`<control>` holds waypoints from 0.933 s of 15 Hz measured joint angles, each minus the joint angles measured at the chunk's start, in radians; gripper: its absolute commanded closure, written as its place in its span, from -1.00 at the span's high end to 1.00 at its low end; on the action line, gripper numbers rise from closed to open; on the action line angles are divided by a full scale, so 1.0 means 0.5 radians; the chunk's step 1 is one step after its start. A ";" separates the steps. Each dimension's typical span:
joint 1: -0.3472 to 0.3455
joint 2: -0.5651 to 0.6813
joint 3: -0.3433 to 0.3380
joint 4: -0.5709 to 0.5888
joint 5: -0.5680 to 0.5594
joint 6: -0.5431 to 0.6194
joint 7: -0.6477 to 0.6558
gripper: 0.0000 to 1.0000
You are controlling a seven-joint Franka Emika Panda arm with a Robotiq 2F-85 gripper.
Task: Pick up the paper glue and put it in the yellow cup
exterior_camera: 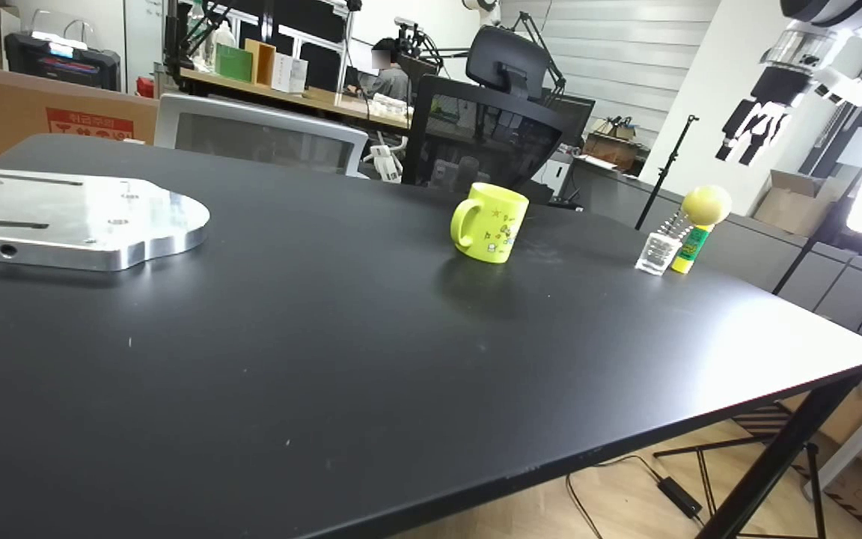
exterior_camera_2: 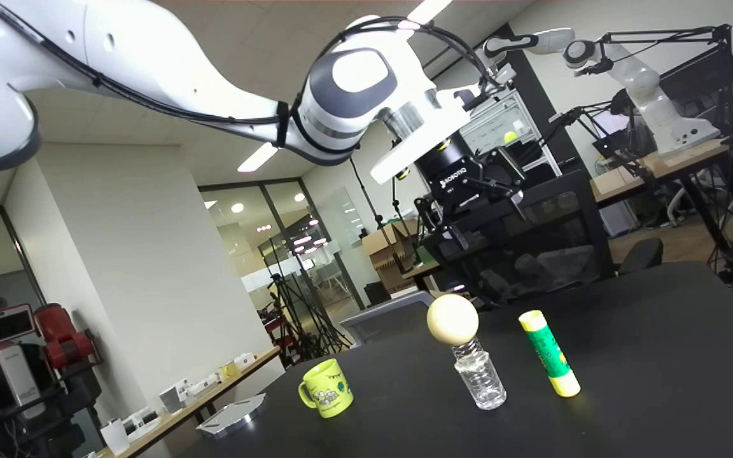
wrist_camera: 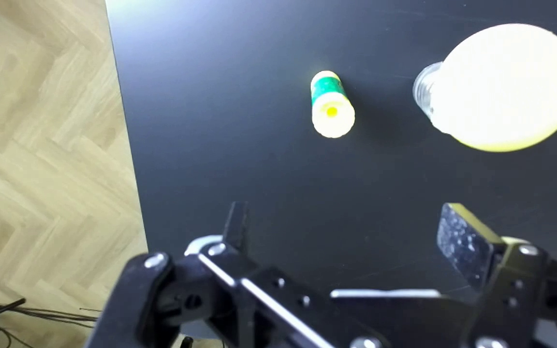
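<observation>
One paper glue [wrist_camera: 330,102] on end, up-frame of a spread gripper [wrist_camera: 347,225]

Fingers wide apart, nothing clamped. In the wrist view the glue shows beyond the fingertips, toward the top of the frame, but sideways it falls within their gap. Both exterior views put the gripper well above the table [exterior_camera_2: 653,343]. My read: slide toward the top of that frame, then down.

Long axis vertical. The glue stands on one yellow end and I look down on the other, so a straight descent should let me close across its sides. Something that slim would likely tip if nudged.

Snag to watch: the yellow ball [exterior_camera_2: 452,319], perched on the neck of a clear bottle [exterior_camera_2: 481,380]. In the wrist view it sits up-frame of the finger on its side; I'd keep that finger off it.

Containers: yellow cup [exterior_camera_2: 327,388] upright, handle out to the side, well apart from the glue. In both exterior views the bottle stands on the cup's side of the glue, so I'd lift above the ball before crossing. Cup's bottom hidden; contents, if any, unknown. The bottle, see-through, looks empty. Pick not yet made.
</observation>
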 measured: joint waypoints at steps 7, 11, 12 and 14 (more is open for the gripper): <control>-0.066 0.237 0.038 0.074 -0.023 0.008 0.009 1.00; -0.094 0.318 0.056 0.081 -0.039 0.032 0.009 1.00; -0.099 0.335 0.057 0.081 -0.039 0.038 0.009 1.00; -0.110 0.367 0.063 0.082 -0.039 0.049 0.009 1.00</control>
